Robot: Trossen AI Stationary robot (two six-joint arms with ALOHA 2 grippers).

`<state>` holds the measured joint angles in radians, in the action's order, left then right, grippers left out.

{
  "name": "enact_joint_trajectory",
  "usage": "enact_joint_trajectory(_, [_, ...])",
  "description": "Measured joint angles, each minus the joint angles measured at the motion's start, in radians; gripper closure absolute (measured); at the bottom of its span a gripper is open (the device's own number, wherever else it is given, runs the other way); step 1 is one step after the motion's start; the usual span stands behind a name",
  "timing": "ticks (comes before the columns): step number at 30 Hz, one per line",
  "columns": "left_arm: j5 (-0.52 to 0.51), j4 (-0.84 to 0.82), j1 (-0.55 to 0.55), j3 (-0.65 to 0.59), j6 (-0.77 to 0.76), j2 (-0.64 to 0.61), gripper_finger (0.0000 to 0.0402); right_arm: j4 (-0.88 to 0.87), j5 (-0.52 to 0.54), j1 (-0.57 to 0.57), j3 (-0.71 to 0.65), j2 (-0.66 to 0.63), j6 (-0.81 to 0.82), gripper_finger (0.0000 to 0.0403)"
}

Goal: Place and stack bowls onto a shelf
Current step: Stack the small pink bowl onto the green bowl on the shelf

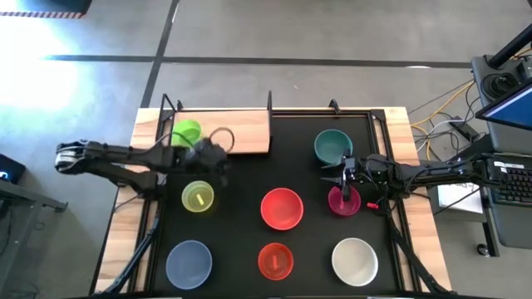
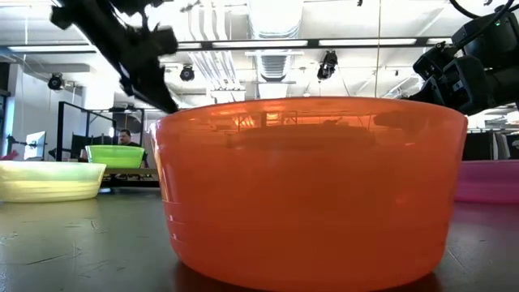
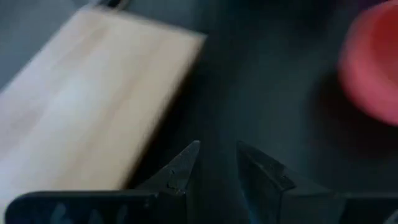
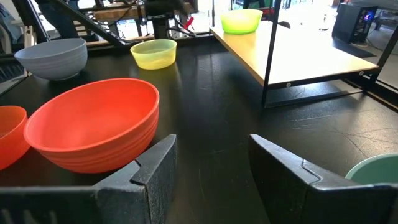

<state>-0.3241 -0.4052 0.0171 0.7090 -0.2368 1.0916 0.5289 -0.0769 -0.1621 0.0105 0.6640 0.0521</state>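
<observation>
High view: green bowl (image 1: 186, 131) sitting on the pale shelf (image 1: 245, 129) at its left end, nothing in it; the other bowls resting empty on the black mat (image 1: 237, 237) — yellow bowl (image 1: 198, 197), red bowl (image 1: 281, 208), teal bowl (image 1: 332, 146), magenta bowl (image 1: 344, 202), grey-blue bowl (image 1: 189, 262), orange-red bowl (image 1: 275, 260), white bowl (image 1: 355, 260). Left gripper (image 1: 218, 154) hanging just off the shelf's front edge, near the green bowl; right gripper (image 1: 345, 178) hovering between teal and magenta bowls. Low view: orange-red bowl filling the foreground, blocking most of the mat. Left wrist view: fingers (image 3: 180, 168) standing slightly apart, holding nothing, shelf board beside them. Right wrist view: fingers (image 4: 155, 168) spreading wide, empty, red bowl near, shelf post beyond.
</observation>
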Motion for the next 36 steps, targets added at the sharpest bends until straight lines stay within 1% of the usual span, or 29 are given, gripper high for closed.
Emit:
enact_joint_trajectory(3, [-0.006, 0.074, -0.108, 0.0, -0.009, 0.006, 0.0319, 0.0, 0.0, 0.0, 0.0, 0.0, 0.0, 0.0216])
enact_joint_trajectory(6, [-0.055, 0.107, -0.192, 0.0, -0.018, 0.012, 0.0319, 0.0, 0.0, 0.0, 0.0, 0.0, 0.0, 0.0216])
enact_joint_trajectory(9, [-0.126, 0.103, -0.247, -0.001, -0.06, 0.017, 0.0319, 0.0, 0.0, 0.0, 0.0, 0.0, 0.0, 0.0216])
enact_joint_trajectory(12, [-0.141, 0.107, -0.277, -0.003, -0.113, 0.025, 0.0319, 0.0, 0.0, 0.0, 0.0, 0.0, 0.0, 0.0216])
enact_joint_trajectory(20, [-0.145, 0.127, -0.332, -0.01, -0.192, 0.063, 0.0319, 0.0, 0.001, 0.0, 0.0, 0.0, -0.009, 0.0216])
enact_joint_trajectory(24, [-0.145, 0.144, -0.34, -0.01, -0.215, 0.089, 0.0319, 0.001, 0.025, 0.0, 0.0, -0.001, -0.01, 0.0216])
enact_joint_trajectory(26, [-0.145, 0.154, -0.341, -0.01, -0.218, 0.1, 0.0319, 0.0, 0.025, 0.0, 0.0, 0.0, 0.011, 0.0216])
enact_joint_trajectory(30, [-0.148, 0.181, -0.341, -0.01, -0.215, 0.116, 0.0319, 0.002, 0.026, 0.0, 0.0, 0.0, 0.105, 0.0216])
enact_joint_trajectory(36, [-0.157, 0.226, -0.341, -0.01, -0.214, 0.127, 0.0319, 0.007, 0.025, 0.0, 0.0, 0.0, 0.143, 0.0216])
